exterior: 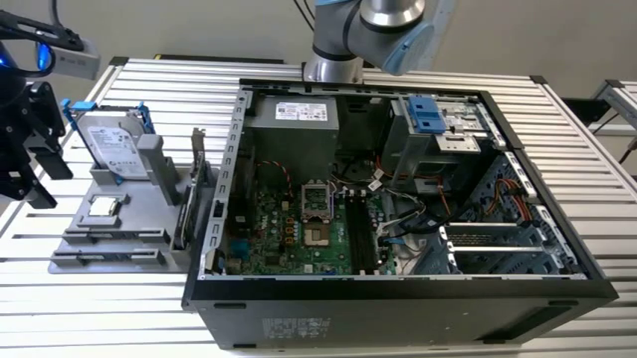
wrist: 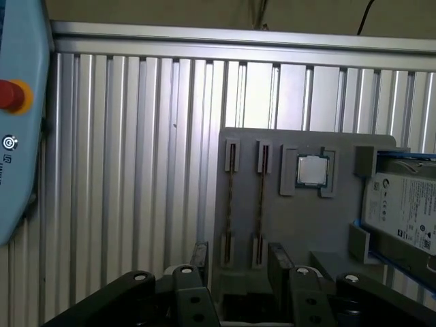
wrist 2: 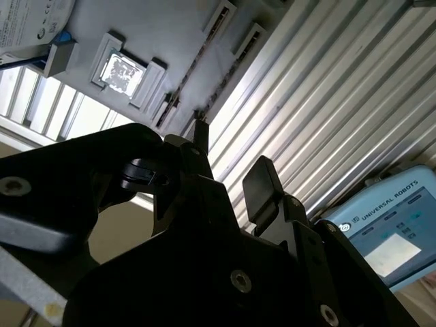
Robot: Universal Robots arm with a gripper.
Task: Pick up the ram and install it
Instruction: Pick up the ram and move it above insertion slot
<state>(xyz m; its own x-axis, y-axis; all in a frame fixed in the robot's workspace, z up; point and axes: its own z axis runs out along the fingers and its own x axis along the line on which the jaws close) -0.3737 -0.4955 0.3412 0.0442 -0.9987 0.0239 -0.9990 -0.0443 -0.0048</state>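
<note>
Surface: ribbed aluminium worktop (exterior: 130,298) carrying an open computer case (exterior: 398,313) at centre frame in the exterior view.

Item, ram (wrist: 260,197): a long, thin, dark board standing on edge in a slot of the grey holder (exterior: 130,224), which lies at the left of the exterior view, just beside the case. In the first wrist view the ram shows edge-on as a narrow strip, so its chips and label cannot be made out.

Adjacent:
- A second thin board (wrist: 233,197) on edge in the neighbouring slot, close alongside the ram.
- A square silver processor (wrist: 312,170) in its recess.
- A hard drive (exterior: 115,145) in a blue frame.
- A blue-grey teach pendant (wrist 2: 385,231) on the worktop.

Gripper (wrist: 238,253): black, jaws spread wide, holding nothing. It hangs near the holder and is clear of the ram.
</note>
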